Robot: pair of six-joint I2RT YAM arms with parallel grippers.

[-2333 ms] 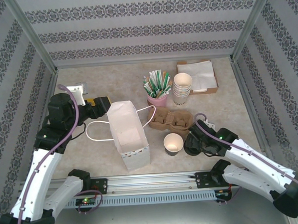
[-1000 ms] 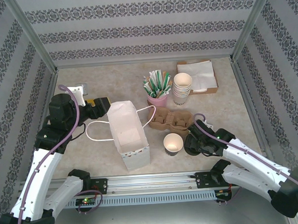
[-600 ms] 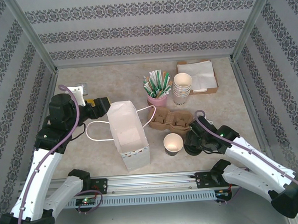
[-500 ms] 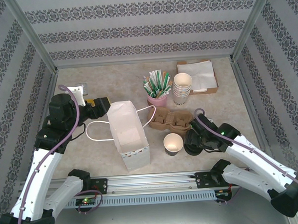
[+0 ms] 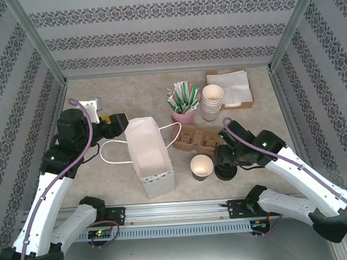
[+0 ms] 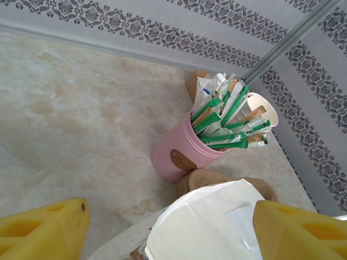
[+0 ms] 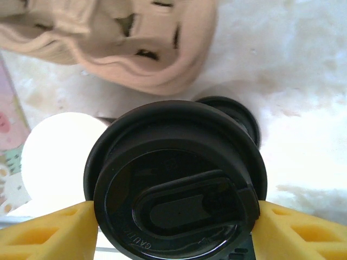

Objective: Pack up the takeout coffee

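Gripping a black lid point(image 7: 179, 184) by its rim, the right claw point(image 7: 173, 216) hangs just beside the takeout coffee point(image 5: 201, 165), a lidless dark cup on the counter point(image 5: 260, 125) beside the bag point(image 5: 149, 160), light, thin-walled, probably best held gently mid-body, as the left claw point(image 6: 168, 227) gapes open.

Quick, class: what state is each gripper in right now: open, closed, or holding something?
Left gripper: open, holding nothing.
Right gripper: closed on the black lid.
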